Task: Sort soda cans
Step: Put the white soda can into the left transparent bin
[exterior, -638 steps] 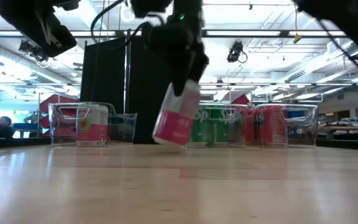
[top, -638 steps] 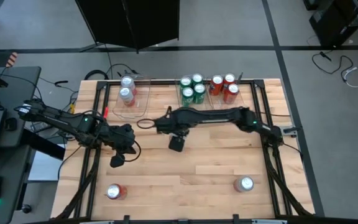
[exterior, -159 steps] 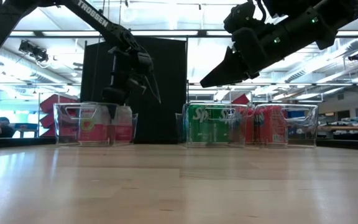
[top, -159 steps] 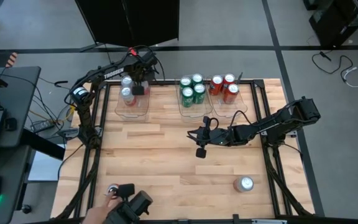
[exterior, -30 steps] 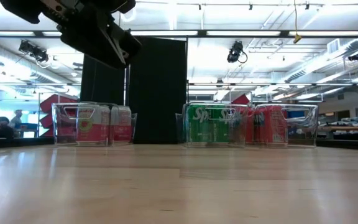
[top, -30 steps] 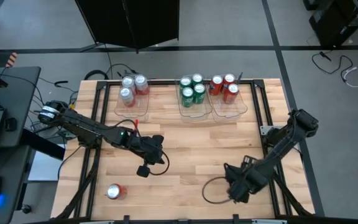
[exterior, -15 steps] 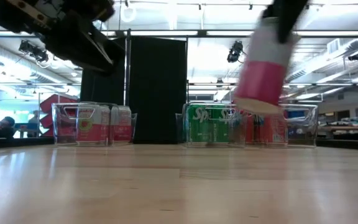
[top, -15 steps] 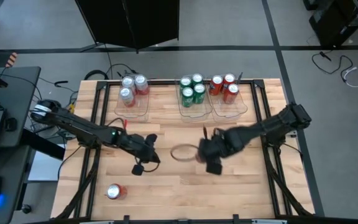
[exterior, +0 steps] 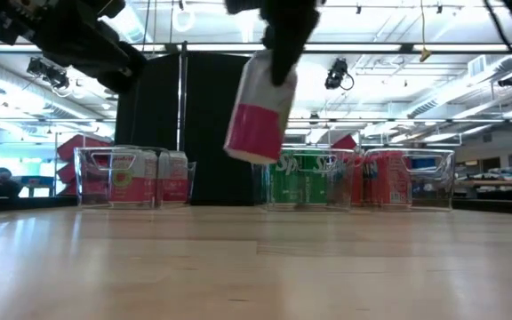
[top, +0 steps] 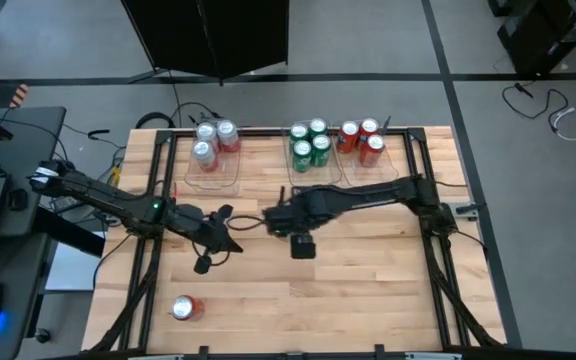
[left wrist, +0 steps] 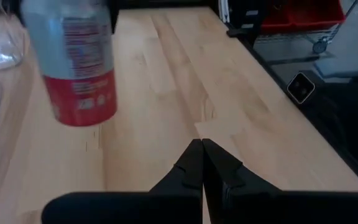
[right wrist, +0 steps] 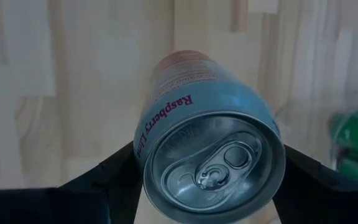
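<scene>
Right gripper (right wrist: 207, 171) is what I'm working: its fingers are clamped on either side of a silver-white Raspberry Lime can (right wrist: 207, 149), carried clear of the wooden surface (top: 368, 280) near the middle, slightly tilted in the low view. I judge this the carry step of sorting, with the can bound for the far-left clear bin (top: 213, 170), where three cans of the same kind (top: 213, 140) stand. Next I need to swing it over that bin's free spot, level it and lower it without knocking its neighbours. My left gripper (left wrist: 202, 163) hovers just beside, over the left half, fingers pressed together on nothing. One red can (top: 184, 308) waits near the front left corner; the green cans (top: 309, 143) and red cans (top: 360, 140) fill the other bins.
</scene>
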